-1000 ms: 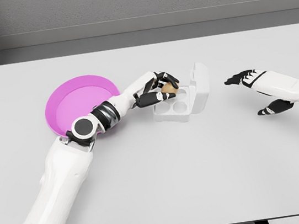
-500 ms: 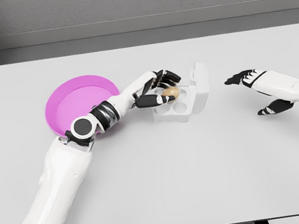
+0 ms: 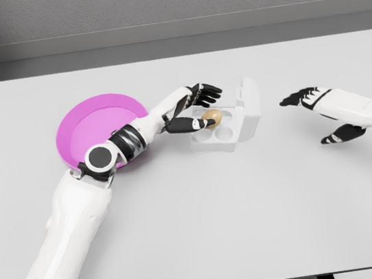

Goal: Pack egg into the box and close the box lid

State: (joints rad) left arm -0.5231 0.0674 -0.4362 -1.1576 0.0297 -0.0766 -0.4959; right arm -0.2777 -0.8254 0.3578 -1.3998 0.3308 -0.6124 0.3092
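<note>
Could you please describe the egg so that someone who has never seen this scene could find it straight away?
Start at the round pink plate on the left of the grey table, then move right to the small white box with its lid raised. The tan egg sits in a back cup of that box, beside the left hand; it is the only brown thing there.

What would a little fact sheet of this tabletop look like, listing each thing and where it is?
table: white, holds everything
plate: pink, at the left
box: white, lid upright and open
egg: brown, sitting in a back cup of the box
left hand: fingers spread, just left of the egg, holding nothing
right hand: open, right of the box, apart from it
</note>
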